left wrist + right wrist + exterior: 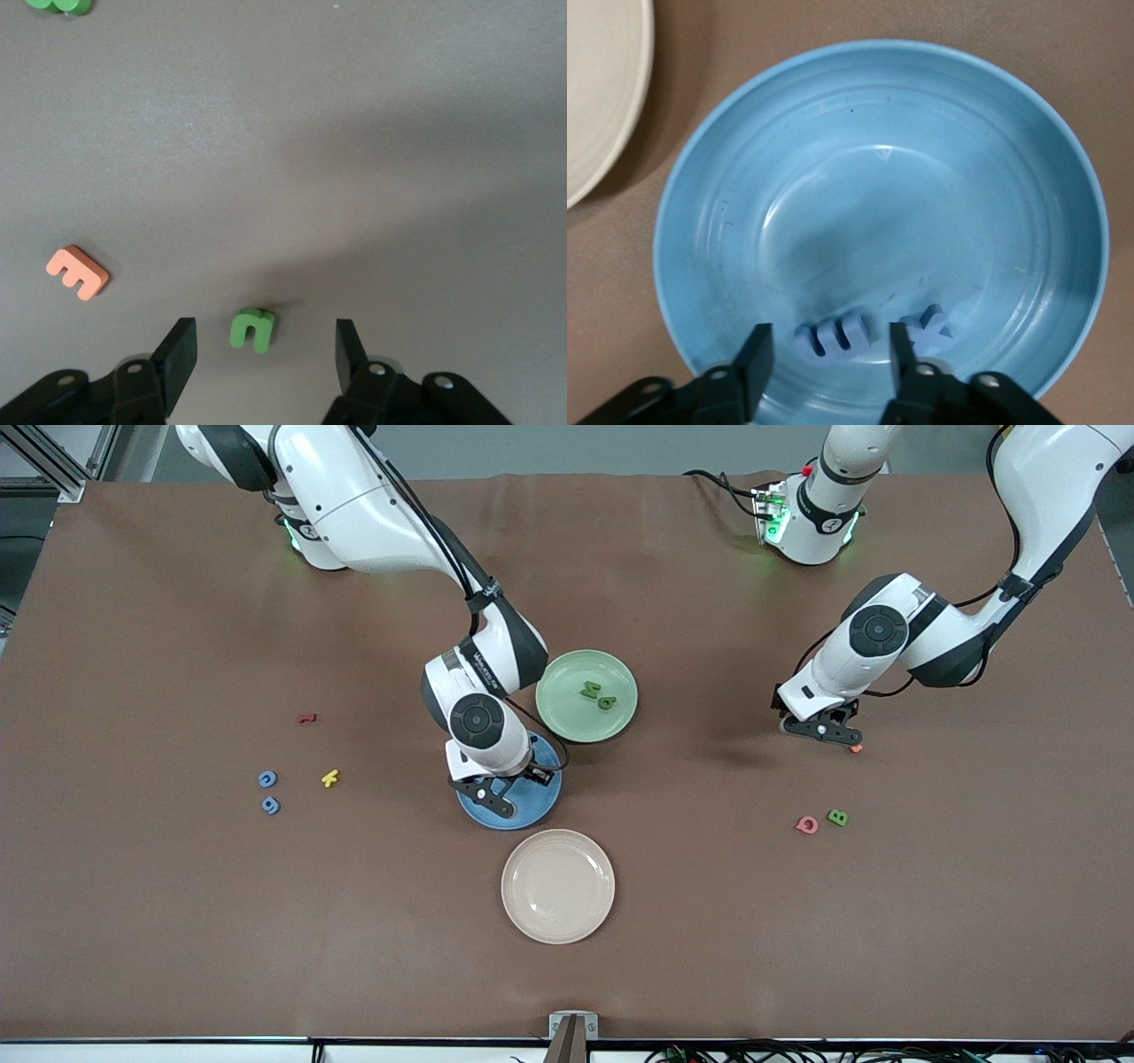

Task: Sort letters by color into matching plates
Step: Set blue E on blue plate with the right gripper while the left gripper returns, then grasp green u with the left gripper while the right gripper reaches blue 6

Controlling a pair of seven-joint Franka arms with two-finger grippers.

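Observation:
My right gripper (829, 341) hangs open low over the blue plate (877, 159). A blue letter (837, 336) lies in the plate between its fingers, touching neither. A second blue letter (926, 326) lies beside it. Two more blue letters (267, 779) (270, 806) lie on the table toward the right arm's end. The pale green plate (567, 717) holds two green letters (591, 688) (607, 703). My left gripper (266, 336) stands open astride a small green letter (252, 329) that lies on the table, with a gap on each side. A green B (837, 817) lies nearer the front camera.
A cream plate (557, 886) sits just nearer the front camera than the blue plate (523, 810). An orange E (78, 272) lies beside the left gripper (824, 731). A pink Q (807, 825) lies next to the green B. A yellow k (330, 779) and a dark red letter (306, 717) lie near the loose blue letters.

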